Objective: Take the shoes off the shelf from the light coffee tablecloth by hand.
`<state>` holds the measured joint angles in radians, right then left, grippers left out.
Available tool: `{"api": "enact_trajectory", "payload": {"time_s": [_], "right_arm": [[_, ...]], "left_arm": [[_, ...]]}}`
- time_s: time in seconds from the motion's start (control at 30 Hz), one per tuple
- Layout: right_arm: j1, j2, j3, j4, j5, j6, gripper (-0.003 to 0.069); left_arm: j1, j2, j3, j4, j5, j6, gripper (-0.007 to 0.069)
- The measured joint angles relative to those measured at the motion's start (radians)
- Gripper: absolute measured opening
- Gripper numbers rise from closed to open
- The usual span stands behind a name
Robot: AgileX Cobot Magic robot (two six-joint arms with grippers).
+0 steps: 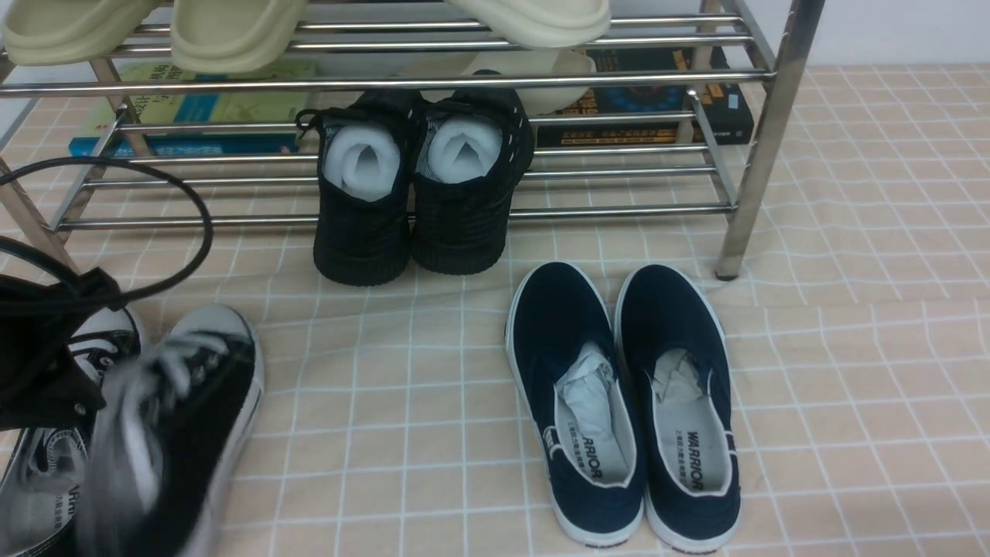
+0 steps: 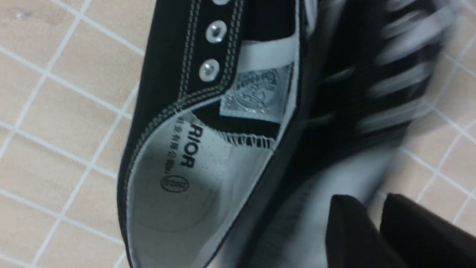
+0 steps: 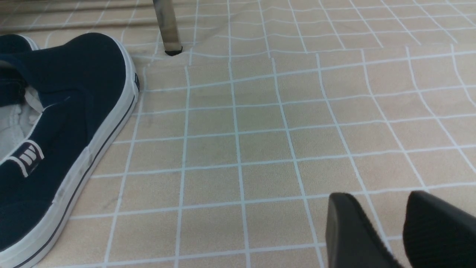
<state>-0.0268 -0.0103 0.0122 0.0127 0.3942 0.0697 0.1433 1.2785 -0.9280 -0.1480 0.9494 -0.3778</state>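
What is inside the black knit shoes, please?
White paper fills both black knit shoes. It covers their insoles, so nothing deeper inside can be seen.

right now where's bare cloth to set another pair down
Widest: tablecloth right of the navy slip-ons, past the shelf leg. Also between the sneakers and slip-ons, in front of the black knit shoes. Crowded: front left corner.
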Motion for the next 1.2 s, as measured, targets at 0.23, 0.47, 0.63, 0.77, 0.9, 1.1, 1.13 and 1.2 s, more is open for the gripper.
{"api": "enact_trajectory", "payload": {"time_s": [0.23, 0.47, 0.63, 0.77, 0.9, 1.1, 1.13, 1.2], "right_arm": [[0.0, 0.0, 0.0, 0.0, 0.0, 0.0, 0.024], [0.0, 0.0, 0.0, 0.0, 0.0, 0.0, 0.024], [0.0, 0.0, 0.0, 0.0, 0.0, 0.0, 0.024], [0.0, 0.0, 0.0, 0.0, 0.0, 0.0, 0.024], [0.0, 0.0, 0.0, 0.0, 0.0, 0.0, 0.024], [0.0, 0.0, 0.0, 0.0, 0.0, 0.0, 0.024], [0.0, 0.0, 0.0, 0.0, 0.0, 0.0, 0.024], [0.0, 0.0, 0.0, 0.0, 0.0, 0.0, 0.024]], "left_arm": [[0.0, -0.014, -0.013, -0.003, 0.056, 0.006, 0.0306], [0.0, -0.081, -0.176, 0.008, 0.209, 0.139, 0.0244], [0.0, -0.191, -0.253, 0.01, 0.277, 0.256, 0.0101], [0.0, -0.328, -0.227, 0.011, 0.292, 0.368, 0.0014], [0.0, -0.574, -0.101, -0.026, 0.216, 0.509, 0.0001], [0.0, -1.001, 0.144, -0.049, -0.044, 0.505, 0.0001], [0.0, -1.052, 0.18, -0.046, -0.086, 0.505, 0.0001], [0.0, -1.167, 0.265, -0.045, -0.187, 0.501, 0.0001]]}}
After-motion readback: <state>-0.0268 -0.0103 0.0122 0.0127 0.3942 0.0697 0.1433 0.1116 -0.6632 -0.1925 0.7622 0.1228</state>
